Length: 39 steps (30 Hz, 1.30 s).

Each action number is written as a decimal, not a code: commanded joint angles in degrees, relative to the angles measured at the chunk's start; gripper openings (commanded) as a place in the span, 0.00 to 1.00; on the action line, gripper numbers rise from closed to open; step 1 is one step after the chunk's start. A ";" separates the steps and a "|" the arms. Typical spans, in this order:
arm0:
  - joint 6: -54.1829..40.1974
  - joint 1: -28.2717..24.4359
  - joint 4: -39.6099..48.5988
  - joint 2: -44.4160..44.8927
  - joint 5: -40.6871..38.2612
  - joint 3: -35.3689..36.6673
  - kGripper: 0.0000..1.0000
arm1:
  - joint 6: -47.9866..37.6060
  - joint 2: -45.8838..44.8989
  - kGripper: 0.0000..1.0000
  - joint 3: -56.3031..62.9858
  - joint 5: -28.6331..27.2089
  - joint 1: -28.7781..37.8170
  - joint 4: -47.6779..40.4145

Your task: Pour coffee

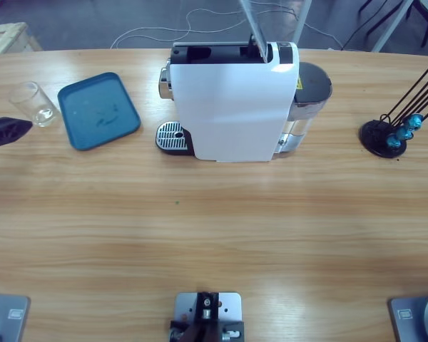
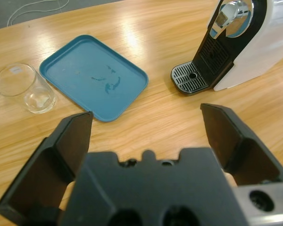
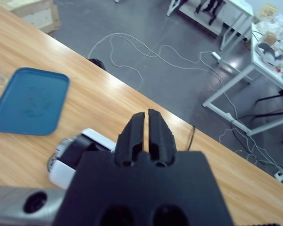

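Upper left of the high view: one clear glass (image 1: 34, 104), upright just beside a blue tray (image 1: 98, 110), apparently empty, so no coffee shows; light, slick, breakable, best gripped across its lower wall. Left gripper (image 2: 146, 136), jaws wide apart, nothing held. Right gripper (image 3: 146, 136), jaws pressed together, empty, above the white coffee machine (image 1: 232, 100).

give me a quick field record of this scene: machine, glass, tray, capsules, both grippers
coffee machine: white, mid-table, drip grate bare
glass: clear, upright, looks empty, beside the tray, not under the spout
tray: teal, nothing on it
capsules: blue, on black wire holder
left gripper: open, near the glass, holding nothing
right gripper: shut, above the machine
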<state>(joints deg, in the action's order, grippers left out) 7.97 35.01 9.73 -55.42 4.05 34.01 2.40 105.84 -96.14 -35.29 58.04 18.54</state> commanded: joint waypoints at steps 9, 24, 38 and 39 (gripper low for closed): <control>-0.77 0.14 -0.59 -0.20 -0.64 -2.11 0.97 | -6.00 8.94 0.00 2.45 0.08 2.51 3.34; -0.77 0.14 -0.59 -0.12 -0.80 -2.09 0.97 | -9.06 14.88 0.00 1.04 5.58 3.48 3.08; -0.77 0.14 -0.50 0.54 -0.80 -2.23 0.97 | -12.72 19.24 0.00 2.68 6.07 3.66 1.20; -0.75 0.14 -0.50 0.60 -0.80 -2.26 0.97 | -13.00 19.52 0.00 2.92 6.02 3.66 0.83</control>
<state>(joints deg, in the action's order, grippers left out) 7.93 35.01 9.73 -55.42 3.97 34.00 -8.81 115.70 -97.63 -30.81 59.46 19.81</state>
